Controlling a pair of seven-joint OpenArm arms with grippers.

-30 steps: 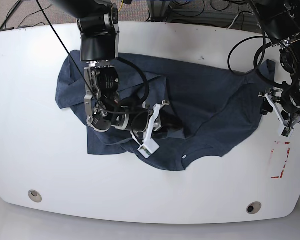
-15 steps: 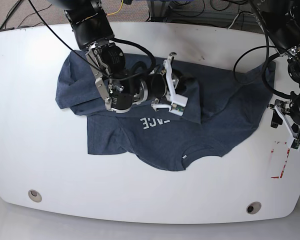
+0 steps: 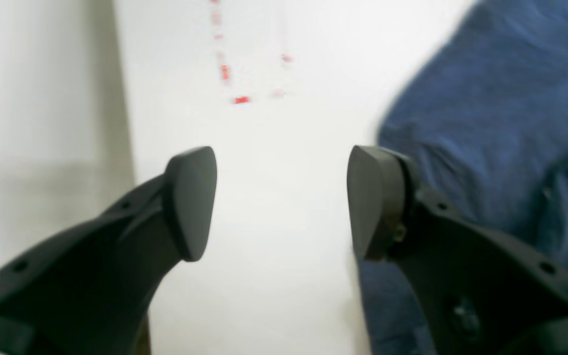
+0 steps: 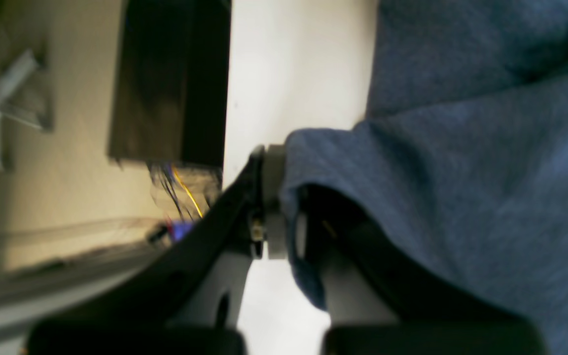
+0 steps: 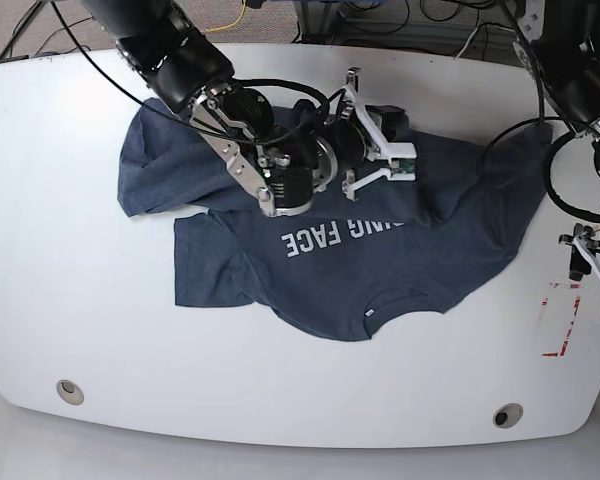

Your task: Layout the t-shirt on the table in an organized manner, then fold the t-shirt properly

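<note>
The dark blue t-shirt (image 5: 380, 260) lies spread on the white table (image 5: 70, 250), collar toward the front edge, with white lettering (image 5: 340, 233) showing across the chest. My right gripper (image 5: 388, 140) is above the shirt's far edge, shut on a lifted fold of the t-shirt (image 4: 412, 172); in the right wrist view the cloth drapes over the fingers (image 4: 259, 197). My left gripper (image 5: 598, 275) hangs open over bare table at the right, just off the shirt's right edge. In the left wrist view the left gripper (image 3: 281, 202) holds nothing, and the t-shirt (image 3: 486, 123) lies beside its right finger.
A red-taped rectangle (image 5: 565, 320) marks the table near the left gripper, and the red tape (image 3: 242, 98) shows ahead in the left wrist view. Two round grey grommets (image 5: 70, 391) (image 5: 507, 415) sit near the front edge. Cables (image 5: 380, 20) lie beyond the far edge.
The right gripper has carried the shirt fold away from the front and to the right, uncovering the lettering. The left gripper has drifted right, off the shirt's edge.
</note>
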